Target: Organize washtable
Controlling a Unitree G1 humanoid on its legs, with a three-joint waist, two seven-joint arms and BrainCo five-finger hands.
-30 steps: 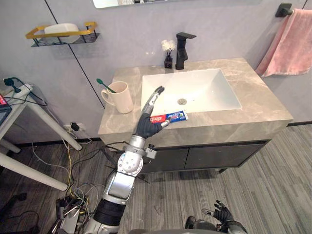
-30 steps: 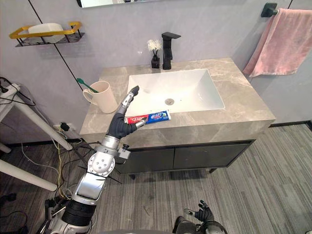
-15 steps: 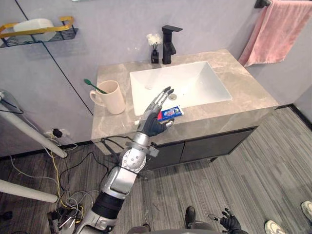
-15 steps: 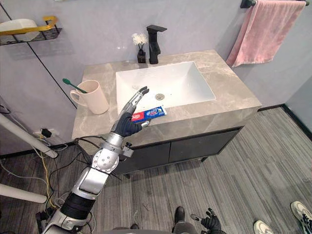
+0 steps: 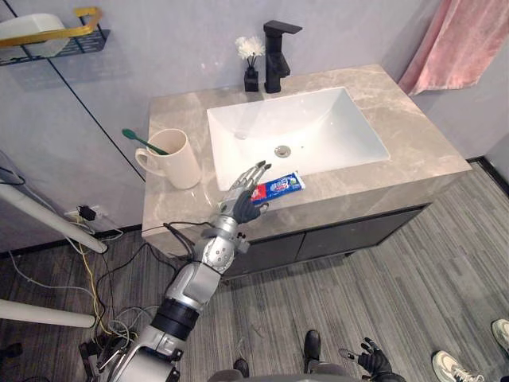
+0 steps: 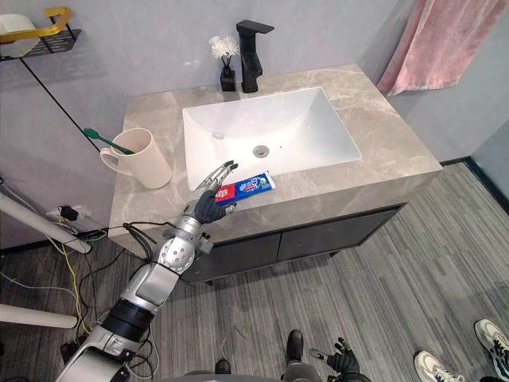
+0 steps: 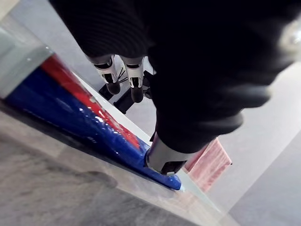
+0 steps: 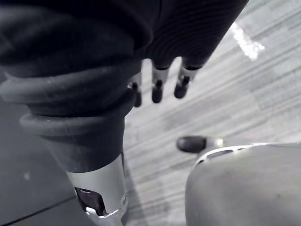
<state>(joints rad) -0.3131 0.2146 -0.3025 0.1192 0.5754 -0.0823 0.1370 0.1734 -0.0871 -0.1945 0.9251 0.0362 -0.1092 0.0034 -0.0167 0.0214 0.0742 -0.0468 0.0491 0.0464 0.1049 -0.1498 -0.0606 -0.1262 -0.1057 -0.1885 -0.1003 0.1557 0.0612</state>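
Left eye view: left hand spread open, thumb right at the toothpaste lying flat just under it, looks set for a grab, likely headed to the cup on its left; right hand dangles relaxed.

The table carries one sink, one faucet, one small vase of white flowers, one toothpaste tube and one mug holding one toothbrush. The wall has one pink towel and one wire shelf.
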